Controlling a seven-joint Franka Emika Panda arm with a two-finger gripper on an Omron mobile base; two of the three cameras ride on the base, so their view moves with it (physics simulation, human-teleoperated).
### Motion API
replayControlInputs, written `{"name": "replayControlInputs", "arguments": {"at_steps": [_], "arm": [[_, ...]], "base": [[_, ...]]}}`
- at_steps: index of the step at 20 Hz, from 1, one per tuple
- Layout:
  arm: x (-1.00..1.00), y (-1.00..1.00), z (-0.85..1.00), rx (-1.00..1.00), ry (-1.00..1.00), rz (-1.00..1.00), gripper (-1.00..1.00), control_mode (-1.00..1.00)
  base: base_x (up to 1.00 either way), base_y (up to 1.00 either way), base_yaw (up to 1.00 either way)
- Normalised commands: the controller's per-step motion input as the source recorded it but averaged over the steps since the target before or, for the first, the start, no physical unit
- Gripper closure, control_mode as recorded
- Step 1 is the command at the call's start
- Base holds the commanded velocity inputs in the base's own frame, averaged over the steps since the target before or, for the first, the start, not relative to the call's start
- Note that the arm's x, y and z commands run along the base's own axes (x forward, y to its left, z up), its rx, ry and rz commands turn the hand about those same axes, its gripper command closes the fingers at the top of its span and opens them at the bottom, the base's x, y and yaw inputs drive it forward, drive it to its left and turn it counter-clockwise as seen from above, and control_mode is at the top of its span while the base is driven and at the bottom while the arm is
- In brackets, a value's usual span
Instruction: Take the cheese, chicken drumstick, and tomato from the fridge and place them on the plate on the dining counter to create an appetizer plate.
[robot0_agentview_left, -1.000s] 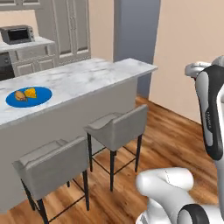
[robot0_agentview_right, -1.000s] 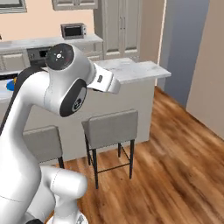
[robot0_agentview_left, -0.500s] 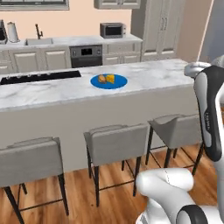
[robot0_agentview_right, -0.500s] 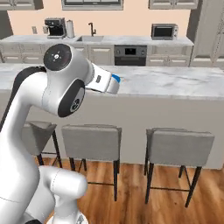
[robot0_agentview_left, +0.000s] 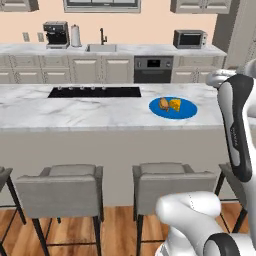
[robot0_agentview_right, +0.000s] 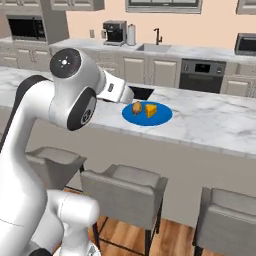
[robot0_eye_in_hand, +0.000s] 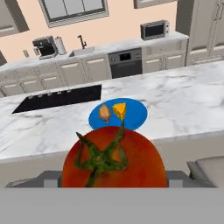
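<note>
Tomato (robot0_eye_in_hand: 113, 159) pinched between the fingers, green stem toward the camera, round, no long axis

The dining counter (robot0_agentview_left: 75, 112) is a long white marble top with grey veins, on a beige-grey base. A black cooktop (robot0_agentview_left: 95, 92) is inset toward its far edge. Nearer the front edge lies the plate (robot0_agentview_left: 186, 110) — flat, round, bright blue — close beside the cooktop, off to its right in the left base view. Two foods rest on the plate, side by side and close together: the chicken drumstick (robot0_agentview_left: 163, 104), a brown-tan lump, and the cheese (robot0_agentview_left: 175, 104), a yellow-orange wedge.
</note>
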Motion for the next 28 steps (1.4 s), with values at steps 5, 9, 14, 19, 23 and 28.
{"name": "replayControlInputs", "arguments": {"at_steps": [5,9,14,19,23,28], "arm": [[0.00,0.00,0.00,0.00,0.00,0.00,1.00,1.00],[0.00,0.00,0.00,0.00,0.00,0.00,1.00,1.00],[0.00,0.00,0.00,0.00,0.00,0.00,1.00,1.00],[0.00,0.00,0.00,0.00,0.00,0.00,1.00,1.00],[0.00,0.00,0.00,0.00,0.00,0.00,1.00,1.00],[0.45,0.00,-0.25,0.00,0.00,-0.02,1.00,-1.00]], "base": [[1.00,-0.31,0.07],[1.00,-0.02,-0.01],[0.72,0.00,-0.22],[0.63,0.04,-0.29],[0.51,0.14,-0.10],[0.10,0.01,0.00]]}}
